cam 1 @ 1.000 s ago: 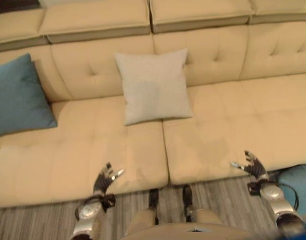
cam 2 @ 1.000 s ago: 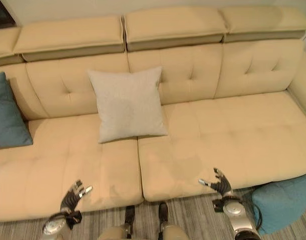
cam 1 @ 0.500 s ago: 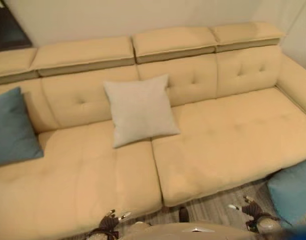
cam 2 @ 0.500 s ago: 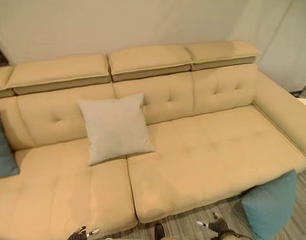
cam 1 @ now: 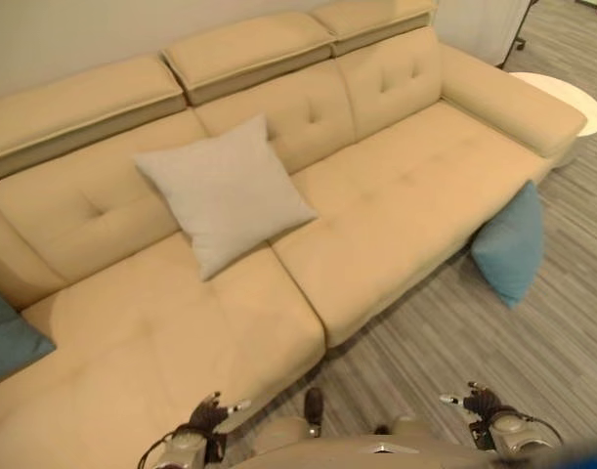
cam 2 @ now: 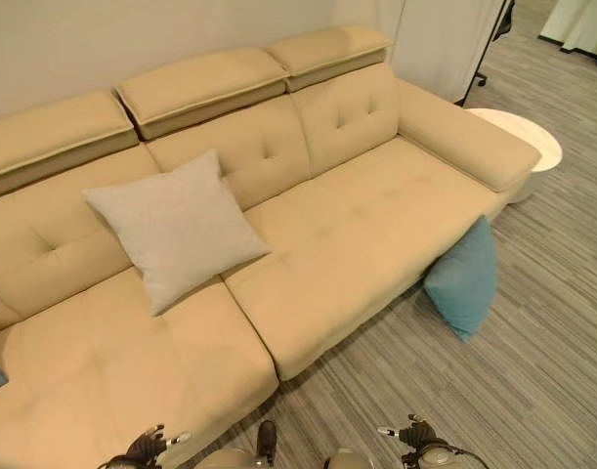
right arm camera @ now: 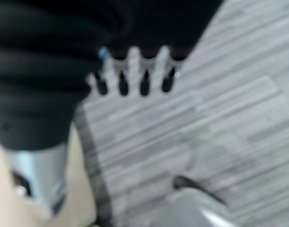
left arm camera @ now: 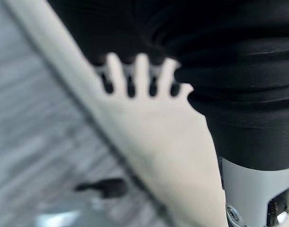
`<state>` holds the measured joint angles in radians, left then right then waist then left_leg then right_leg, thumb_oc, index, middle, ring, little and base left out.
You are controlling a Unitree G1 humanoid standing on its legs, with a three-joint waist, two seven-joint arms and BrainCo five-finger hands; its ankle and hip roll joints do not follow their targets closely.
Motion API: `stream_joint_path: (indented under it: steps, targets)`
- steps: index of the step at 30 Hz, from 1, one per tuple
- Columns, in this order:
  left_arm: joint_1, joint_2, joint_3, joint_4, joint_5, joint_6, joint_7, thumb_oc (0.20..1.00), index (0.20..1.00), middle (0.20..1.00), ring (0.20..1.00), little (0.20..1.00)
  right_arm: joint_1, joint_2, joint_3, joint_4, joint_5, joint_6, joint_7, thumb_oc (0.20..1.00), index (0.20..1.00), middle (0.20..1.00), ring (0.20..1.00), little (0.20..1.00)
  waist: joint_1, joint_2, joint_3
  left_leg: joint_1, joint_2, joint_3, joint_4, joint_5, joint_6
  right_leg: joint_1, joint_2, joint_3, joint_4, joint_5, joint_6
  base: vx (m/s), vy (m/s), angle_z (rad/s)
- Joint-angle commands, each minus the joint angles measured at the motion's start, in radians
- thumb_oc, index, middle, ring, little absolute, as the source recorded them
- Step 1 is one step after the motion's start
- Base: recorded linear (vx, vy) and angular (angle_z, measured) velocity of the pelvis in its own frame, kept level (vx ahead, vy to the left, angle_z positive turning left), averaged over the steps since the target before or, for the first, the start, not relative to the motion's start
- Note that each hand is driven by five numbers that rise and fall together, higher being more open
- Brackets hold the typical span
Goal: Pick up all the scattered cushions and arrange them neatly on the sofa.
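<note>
Left eye view: sofa (cam 1: 396, 205) ahead of both hands. Grey cushion (cam 1: 225, 195) propped against the backrest, well ahead of the left hand (cam 1: 208, 414). Teal cushion (cam 1: 511, 244) stands on edge on the floor (cam 1: 493, 342), leaning on the sofa front, well ahead of the right hand (cam 1: 474, 399) and to its outer side. A second teal cushion (cam 1: 10, 337) lies on the seat, far out past the left hand.
Key relation: the floor cushion's long axis runs upright; the right hand is the nearer one.
Right eye view: a round white table (cam 2: 523, 142) beyond the sofa's arm, far from either hand.
Left wrist view: fingers (left arm camera: 142, 71) straight, spread, holding nothing; sofa edge just past them.
Right wrist view: fingers (right arm camera: 135, 66) apparently straight and empty, though soft focus limits certainty; bare floor beyond.
</note>
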<state>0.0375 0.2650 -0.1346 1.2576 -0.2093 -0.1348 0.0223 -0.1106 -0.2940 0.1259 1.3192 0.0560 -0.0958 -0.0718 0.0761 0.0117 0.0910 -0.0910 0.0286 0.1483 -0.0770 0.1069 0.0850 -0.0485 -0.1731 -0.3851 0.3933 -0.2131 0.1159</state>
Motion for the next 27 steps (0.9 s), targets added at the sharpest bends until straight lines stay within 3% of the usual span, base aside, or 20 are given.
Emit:
stream_joint_path:
  steps: [1, 5, 6, 7, 8, 13, 16, 18, 20, 22, 24, 25, 27]
  targets:
    - [-0.063, 0.000, 0.029, 0.020, 0.025, -0.012, 0.002, 1.000, 1.000, 1.000, 1.000, 1.000, 0.019, -0.022, 0.011, -0.022, 0.046, -0.013, -0.013, 1.000, 1.000, 1.000, 1.000, 1.000, 0.002, -0.066, -0.024, 0.038, -0.062, -0.113, 0.035, -0.102, -0.086, 0.046, 0.084, 0.112, -0.371, 0.162, 0.011, -0.05, -0.194, -1.40]
    - [-0.077, -0.017, -0.005, 0.015, 0.055, -0.012, -0.006, 1.000, 1.000, 1.000, 1.000, 1.000, 0.033, -0.013, 0.020, -0.022, 0.074, -0.023, -0.011, 1.000, 1.000, 1.000, 1.000, 1.000, -0.026, -0.082, 0.000, 0.021, -0.051, -0.114, 0.127, -0.134, -0.099, 0.070, 0.112, 0.167, -0.437, 0.188, -0.009, -0.05, -0.167, -0.30]
    - [-0.080, -0.018, -0.010, 0.010, 0.057, -0.011, -0.008, 1.000, 1.000, 1.000, 1.000, 1.000, 0.034, -0.008, 0.027, -0.024, 0.074, -0.024, -0.011, 1.000, 1.000, 1.000, 1.000, 1.000, -0.019, -0.089, 0.008, 0.020, -0.055, -0.146, 0.156, -0.148, -0.104, 0.077, 0.121, 0.187, -0.449, 0.193, -0.014, -0.06, -0.091, -0.39]
    - [-0.088, -0.020, -0.019, 0.002, 0.051, -0.015, -0.007, 1.000, 1.000, 1.000, 1.000, 1.000, 0.033, -0.007, 0.033, -0.022, 0.077, -0.024, -0.012, 1.000, 1.000, 1.000, 1.000, 1.000, -0.007, -0.094, 0.018, 0.007, -0.070, -0.207, 0.191, -0.157, -0.109, 0.077, 0.124, 0.209, -0.452, 0.195, -0.018, -0.12, -0.068, -0.87]
    - [-0.124, -0.034, -0.061, -0.010, 0.030, -0.024, 0.008, 1.000, 1.000, 1.000, 1.000, 1.000, 0.014, -0.004, 0.058, -0.018, 0.086, -0.025, -0.015, 1.000, 1.000, 1.000, 1.000, 1.000, 0.026, -0.105, 0.033, -0.040, -0.129, -0.449, 0.209, -0.153, -0.126, 0.052, 0.131, 0.301, -0.449, 0.223, -0.010, -0.11, -0.029, -0.96]
    - [-0.125, -0.042, -0.072, 0.002, 0.045, -0.018, 0.008, 1.000, 1.000, 1.000, 1.000, 1.000, 0.021, -0.001, 0.055, -0.015, 0.084, -0.022, -0.011, 1.000, 1.000, 1.000, 1.000, 1.000, 0.009, -0.096, 0.010, 0.003, -0.099, -0.392, 0.134, -0.147, -0.118, 0.043, 0.135, 0.322, -0.450, 0.232, -0.001, 0.00, 0.057, -1.00]
    - [-0.134, -0.045, -0.098, -0.009, 0.070, -0.020, 0.009, 1.000, 1.000, 1.000, 1.000, 1.000, 0.018, 0.008, 0.070, -0.016, 0.077, -0.019, -0.013, 1.000, 1.000, 1.000, 1.000, 1.000, 0.009, -0.083, 0.005, 0.051, -0.105, -0.353, 0.090, -0.149, -0.087, 0.009, 0.129, 0.368, -0.404, 0.241, 0.017, 0.03, 0.156, -0.75]
    - [-0.134, -0.042, -0.101, -0.012, 0.073, -0.021, 0.009, 1.000, 1.000, 1.000, 1.000, 1.000, 0.016, 0.014, 0.071, -0.017, 0.079, -0.019, -0.014, 1.000, 1.000, 1.000, 1.000, 1.000, 0.014, -0.077, 0.018, 0.057, -0.103, -0.326, 0.086, -0.147, -0.075, -0.022, 0.127, 0.357, -0.345, 0.237, 0.027, -0.03, 0.091, -1.20]
    - [-0.124, -0.040, -0.091, -0.004, 0.079, -0.019, 0.012, 1.000, 1.000, 1.000, 1.000, 1.000, 0.020, 0.023, 0.078, -0.021, 0.064, -0.019, -0.018, 1.000, 1.000, 1.000, 1.000, 1.000, 0.033, -0.076, 0.030, 0.083, -0.081, -0.278, 0.064, -0.152, -0.075, -0.046, 0.103, 0.237, -0.322, 0.246, 0.034, -0.04, -0.016, -1.22]
    - [-0.106, -0.034, -0.066, -0.007, 0.070, -0.020, 0.015, 1.000, 1.000, 1.000, 1.000, 1.000, 0.026, 0.027, 0.086, -0.037, 0.040, -0.023, -0.027, 1.000, 1.000, 1.000, 1.000, 1.000, 0.061, -0.076, 0.034, 0.106, -0.057, -0.236, 0.039, -0.152, -0.086, -0.048, 0.069, 0.031, -0.322, 0.243, 0.020, -0.01, -0.090, -1.17]
    - [-0.103, -0.030, -0.059, -0.008, 0.068, -0.022, 0.015, 1.000, 1.000, 1.000, 1.000, 1.000, 0.026, 0.028, 0.087, -0.041, 0.039, -0.024, -0.026, 1.000, 1.000, 1.000, 1.000, 1.000, 0.061, -0.078, 0.033, 0.112, -0.053, -0.226, 0.038, -0.155, -0.089, -0.044, 0.070, 0.012, -0.330, 0.238, 0.015, 0.06, -0.126, -1.04]
    - [-0.105, -0.026, -0.059, -0.003, 0.071, -0.022, 0.017, 1.000, 1.000, 1.000, 1.000, 1.000, 0.026, 0.029, 0.089, -0.039, 0.054, -0.029, -0.021, 1.000, 1.000, 1.000, 1.000, 1.000, 0.050, -0.086, 0.032, 0.119, -0.047, -0.220, 0.053, -0.164, -0.095, -0.025, 0.094, 0.057, -0.361, 0.222, -0.002, 0.13, -0.214, -0.50]
    - [-0.103, -0.030, -0.046, 0.005, 0.053, -0.024, 0.017, 1.000, 1.000, 1.000, 1.000, 1.000, 0.031, 0.029, 0.081, -0.034, 0.070, -0.030, -0.022, 1.000, 1.000, 1.000, 1.000, 1.000, 0.043, -0.094, 0.016, 0.121, -0.041, -0.220, 0.061, -0.172, -0.106, -0.009, 0.099, 0.054, -0.389, 0.227, -0.007, 0.15, -0.207, 0.11]
